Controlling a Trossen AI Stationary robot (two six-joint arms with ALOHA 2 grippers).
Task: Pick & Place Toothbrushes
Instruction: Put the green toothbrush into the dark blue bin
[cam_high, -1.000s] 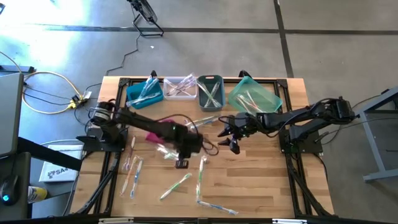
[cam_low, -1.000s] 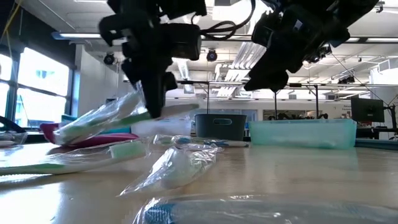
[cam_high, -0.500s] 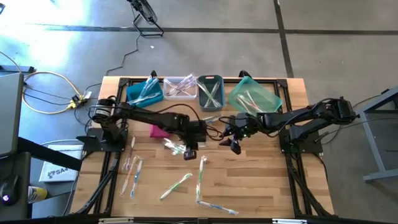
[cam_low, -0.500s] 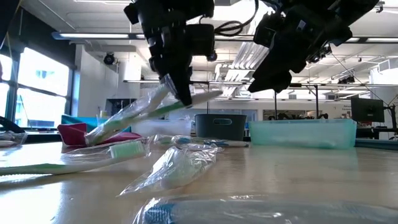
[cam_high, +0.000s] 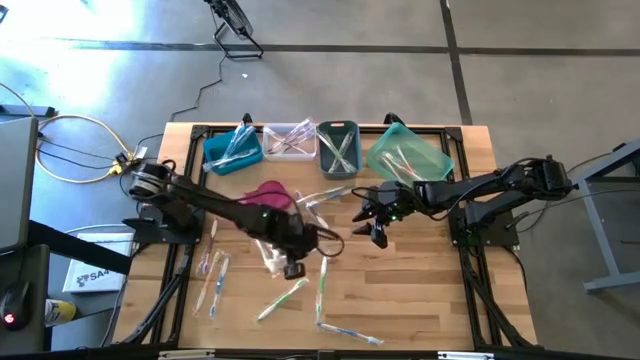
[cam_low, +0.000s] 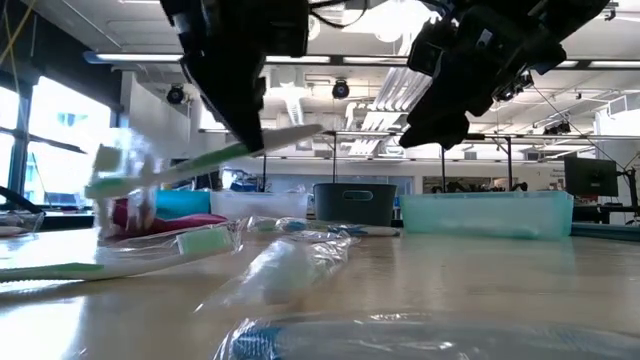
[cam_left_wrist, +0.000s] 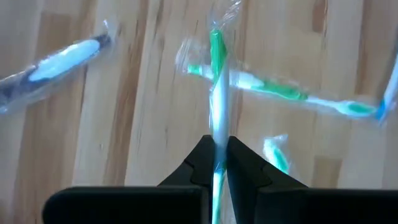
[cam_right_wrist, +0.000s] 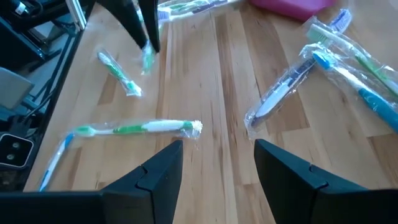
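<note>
Toothbrush (cam_left_wrist: 217, 93), green and white in its wrapper, is pinched in my left gripper (cam_left_wrist: 216, 163) above scattered toothbrushes (cam_high: 322, 290); my right gripper (cam_right_wrist: 217, 165) hovers nearby, about half open.

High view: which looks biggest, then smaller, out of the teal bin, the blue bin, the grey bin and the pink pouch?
1. Teal bin, clearly the biggest.
2. Blue bin and grey bin: they look about alike, so no ranking.
3. Pink pouch looks smallest, but the left arm covers part of it, so that is unsure.

— Overhead cam? Straight down on my whole table (cam_high: 400, 300).
— Low cam? Table height, facing the room. My wrist cams sit close above the same wood.
</note>
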